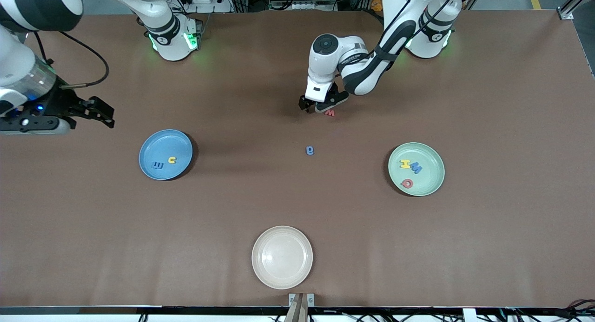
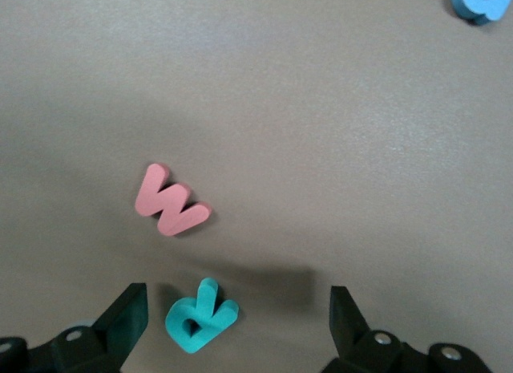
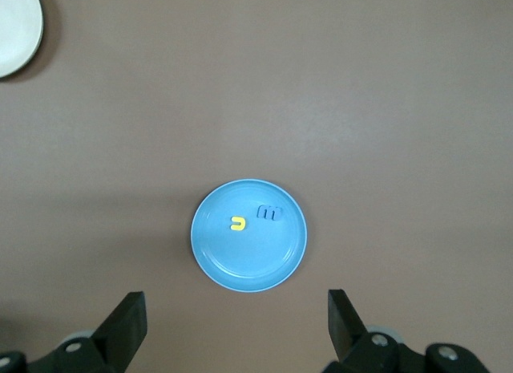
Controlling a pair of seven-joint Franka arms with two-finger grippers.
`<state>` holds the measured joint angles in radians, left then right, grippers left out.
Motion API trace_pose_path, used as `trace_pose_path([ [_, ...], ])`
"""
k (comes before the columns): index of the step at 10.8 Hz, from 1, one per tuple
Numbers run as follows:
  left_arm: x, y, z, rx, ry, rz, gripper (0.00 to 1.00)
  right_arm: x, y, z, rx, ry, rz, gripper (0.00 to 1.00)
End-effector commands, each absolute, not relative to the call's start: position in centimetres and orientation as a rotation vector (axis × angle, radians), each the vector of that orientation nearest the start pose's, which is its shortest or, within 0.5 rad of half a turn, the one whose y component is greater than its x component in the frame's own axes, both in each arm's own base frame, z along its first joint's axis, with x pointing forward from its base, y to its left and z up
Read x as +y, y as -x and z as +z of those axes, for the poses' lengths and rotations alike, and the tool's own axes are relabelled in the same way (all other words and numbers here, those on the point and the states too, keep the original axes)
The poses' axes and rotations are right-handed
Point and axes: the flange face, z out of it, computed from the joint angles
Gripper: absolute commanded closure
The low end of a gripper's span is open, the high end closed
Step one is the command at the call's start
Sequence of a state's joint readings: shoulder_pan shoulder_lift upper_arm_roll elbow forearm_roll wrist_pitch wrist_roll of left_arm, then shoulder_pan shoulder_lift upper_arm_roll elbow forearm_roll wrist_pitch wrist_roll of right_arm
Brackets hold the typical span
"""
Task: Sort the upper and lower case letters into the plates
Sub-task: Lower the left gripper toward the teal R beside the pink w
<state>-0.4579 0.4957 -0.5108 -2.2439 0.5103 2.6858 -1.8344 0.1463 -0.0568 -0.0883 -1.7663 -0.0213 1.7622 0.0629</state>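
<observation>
Brown matting covers the table (image 1: 488, 247). From the front camera, the blue plate (image 1: 158, 146) lies toward the right arm's end, holding a yellow u (image 1: 172, 160) and a blue letter (image 1: 158, 165) too small to read for certain. The mint plate (image 1: 430, 173) lies toward the left arm's end with a yellow H (image 1: 405, 164), a blue M (image 1: 416, 168) and a red letter (image 1: 407, 183) I cannot identify. A cream plate (image 1: 282, 257) sits nearest the camera. A blue a (image 1: 310, 150) lies alone between the coloured plates. The left gripper (image 1: 318, 106) hangs low over a red w (image 1: 330, 113), hiding whatever lies under it. The right gripper (image 1: 100, 113) moves high up, its arm partly cut off by the frame edge.

The left wrist view shows the fingers (image 2: 128, 313) spread apart, holding nothing, with a teal letter (image 2: 200, 317) between them; the w (image 2: 171, 201) lies just beside it. Another blue piece (image 2: 481, 2) is cropped at the edge.

The right wrist view shows released fingers (image 3: 128, 325) above the blue plate (image 3: 240, 269); the cream plate (image 3: 16, 28) is cut off at a corner.
</observation>
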Motion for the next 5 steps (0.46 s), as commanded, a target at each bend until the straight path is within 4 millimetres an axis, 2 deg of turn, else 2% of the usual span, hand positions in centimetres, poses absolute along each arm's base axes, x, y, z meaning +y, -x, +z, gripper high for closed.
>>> trace_pose_path([
  [1, -46.3, -28.6, 18.1, -0.679, 3.166, -0.076, 0.00, 0.7, -55.3, 60.2, 0.051, 3.129, -0.107, 0.00],
  [2, -46.4, -28.6, 18.2, -0.664, 3.183, -0.083, 0.00, 0.6, -55.2, 60.4, 0.051, 3.130, -0.114, 0.00],
  [4, -45.9, -28.2, 16.3, -0.634, 3.181, -0.069, 0.00, 0.5, -55.3, 60.4, 0.072, 3.129, -0.117, 0.00],
  [5, -45.5, -28.0, 16.1, -0.631, 3.176, -0.089, 0.00, 0.6, -55.3, 60.4, 0.070, 3.129, -0.117, 0.00],
])
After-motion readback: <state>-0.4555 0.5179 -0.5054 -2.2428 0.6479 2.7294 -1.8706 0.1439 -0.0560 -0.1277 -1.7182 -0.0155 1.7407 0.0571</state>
